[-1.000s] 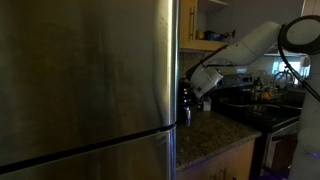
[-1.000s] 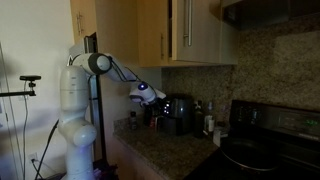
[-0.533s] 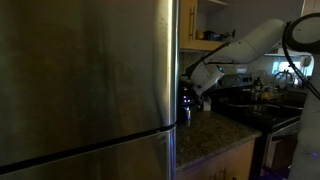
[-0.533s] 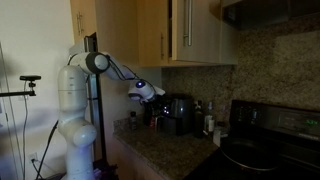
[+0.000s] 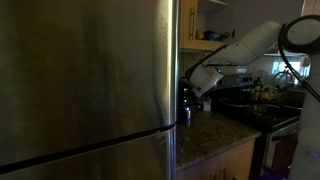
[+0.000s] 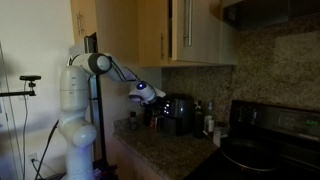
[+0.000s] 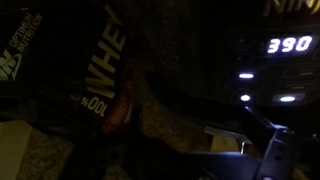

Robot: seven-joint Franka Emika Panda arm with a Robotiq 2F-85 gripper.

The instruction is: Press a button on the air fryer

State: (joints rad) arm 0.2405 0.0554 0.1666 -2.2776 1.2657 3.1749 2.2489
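The air fryer point(image 6: 180, 112) is a small dark glossy appliance on the granite counter under the wood cabinets. In an exterior view it is a dark shape point(image 5: 185, 102) just past the fridge edge. In the wrist view its panel point(image 7: 275, 70) is close, showing a lit "390" and a few lit white buttons point(image 7: 245, 97). My gripper point(image 6: 150, 97) hangs just in front of the air fryer's left side and also shows in an exterior view point(image 5: 198, 88). The wrist view is very dark. Only one finger point(image 7: 272, 152) is dimly visible, but the jaws are open.
A huge brushed-steel fridge point(image 5: 85, 85) fills most of an exterior view. A black whey bag point(image 7: 100, 60) stands left of the fryer. A black stove point(image 6: 265, 140) sits to the right, with bottles point(image 6: 207, 120) between it and the fryer. Cabinets point(image 6: 190, 30) hang overhead.
My gripper has wavered slightly in front of the air fryer and sits almost where it was. Nothing else has moved.
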